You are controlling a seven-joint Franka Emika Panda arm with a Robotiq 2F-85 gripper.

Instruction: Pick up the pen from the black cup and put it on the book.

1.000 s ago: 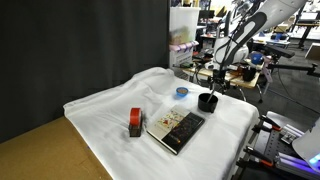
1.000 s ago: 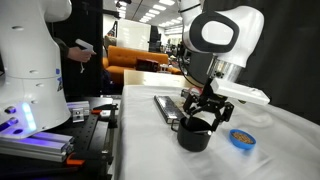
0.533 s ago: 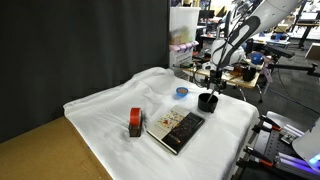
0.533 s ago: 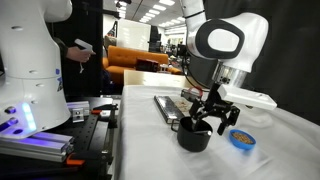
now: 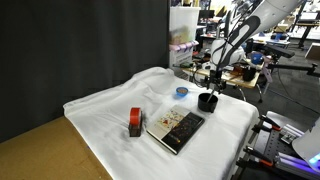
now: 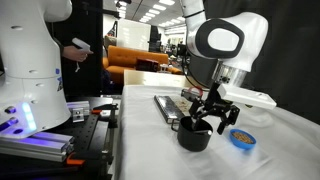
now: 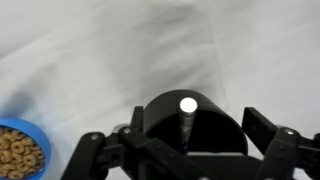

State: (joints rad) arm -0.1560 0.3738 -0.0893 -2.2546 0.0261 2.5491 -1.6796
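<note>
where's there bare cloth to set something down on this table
Bare cloth lies beyond the red block, on its side away from the book, and between that block and the blue dish. It is crowded where book, black cup and dish sit close, with the open gripper over the cup.

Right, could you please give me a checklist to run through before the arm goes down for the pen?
1. Jaws open: ok, wide apart.
2. Pen in the black cup: ok, standing up, pale end facing the wrist view.
3. Jaws centred on the pen: ok, it sits about midway between them in the wrist view.
4. Height of the jaws above the pen's end: cannot tell.
5. Book free to receive the pen: ok, nothing lies on it in an exterior view.
6. Blue dish out of the way: ok, apart from the cup, off to one side.
</note>
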